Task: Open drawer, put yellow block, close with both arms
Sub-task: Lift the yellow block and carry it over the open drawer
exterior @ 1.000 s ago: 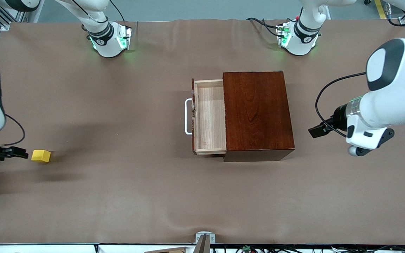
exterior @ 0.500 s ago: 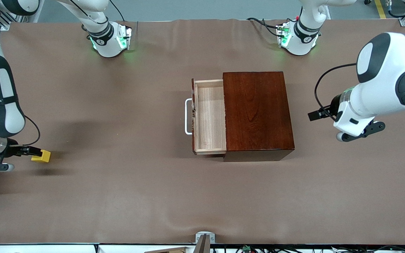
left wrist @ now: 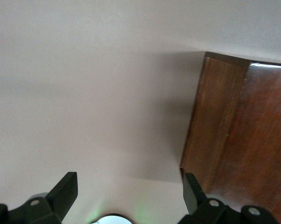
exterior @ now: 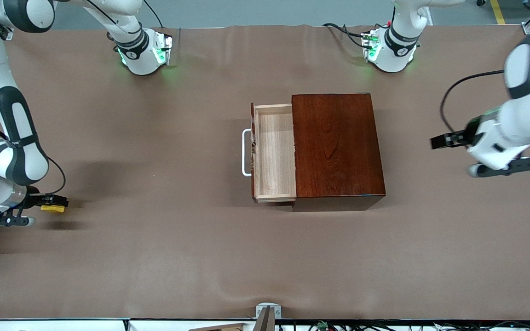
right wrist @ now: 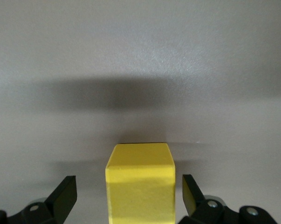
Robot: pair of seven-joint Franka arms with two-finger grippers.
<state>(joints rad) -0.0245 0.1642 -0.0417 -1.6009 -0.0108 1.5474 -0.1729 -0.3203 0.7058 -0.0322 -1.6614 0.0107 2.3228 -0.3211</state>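
Drawer (exterior: pixel 274 154) pulled out, tray bare | yellow block (exterior: pixel 53 208) on table at right arm's end, between spread fingers of right gripper (exterior: pixel 55 202), ungrasped | left gripper (exterior: pixel 440 141) spread, empty, beside wooden box (exterior: pixel 336 149) | remaining: grasp, place, close.

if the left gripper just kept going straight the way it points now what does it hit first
Uncertain, the table or the wooden box. The open left gripper hangs over bare table at the left arm's end; its wrist view shows bare table, with the box off to the right, but its exact tilt and depth are uncertain.
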